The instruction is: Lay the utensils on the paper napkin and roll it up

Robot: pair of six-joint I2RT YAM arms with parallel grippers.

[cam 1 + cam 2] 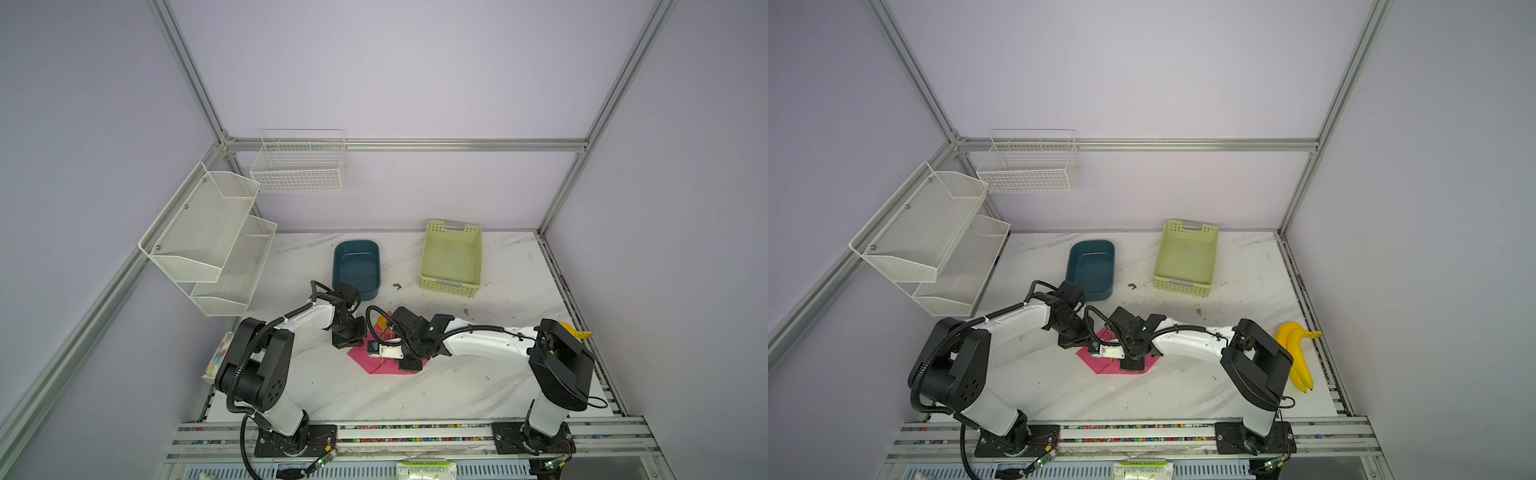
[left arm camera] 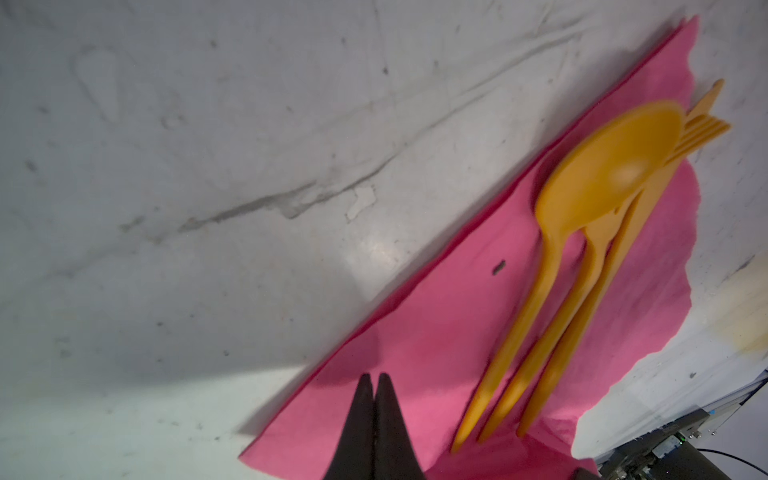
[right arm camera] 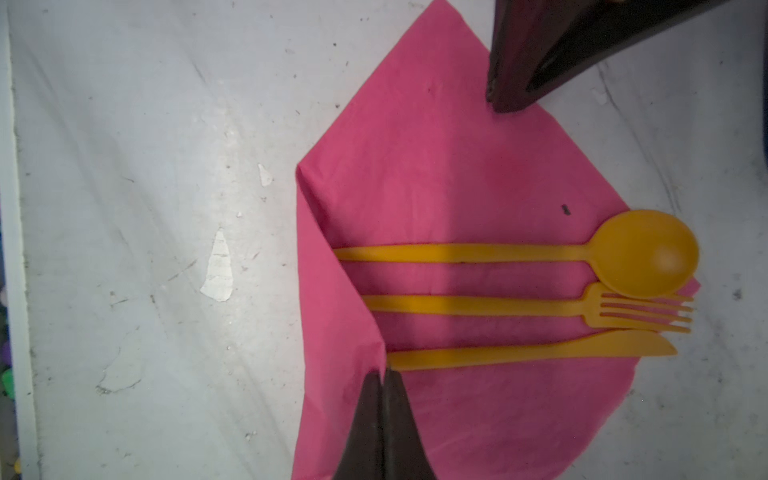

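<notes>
Orange utensils (image 3: pixel 478 305) parallel (heads toward wall (image 1: pixel 415 187))

Robotics lab (bare aluminium frame (image 1: pixel 407 144))

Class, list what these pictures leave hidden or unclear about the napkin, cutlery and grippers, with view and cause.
Both top views: arms cover most of the paper napkin and utensils; mainly the spoon bowl shows.
Right wrist view: handle ends lie under the folded flap.
Same view: whether the shut right gripper pinches that flap.
Left wrist view: fork tines blurred, partly behind the spoon bowl.
</notes>
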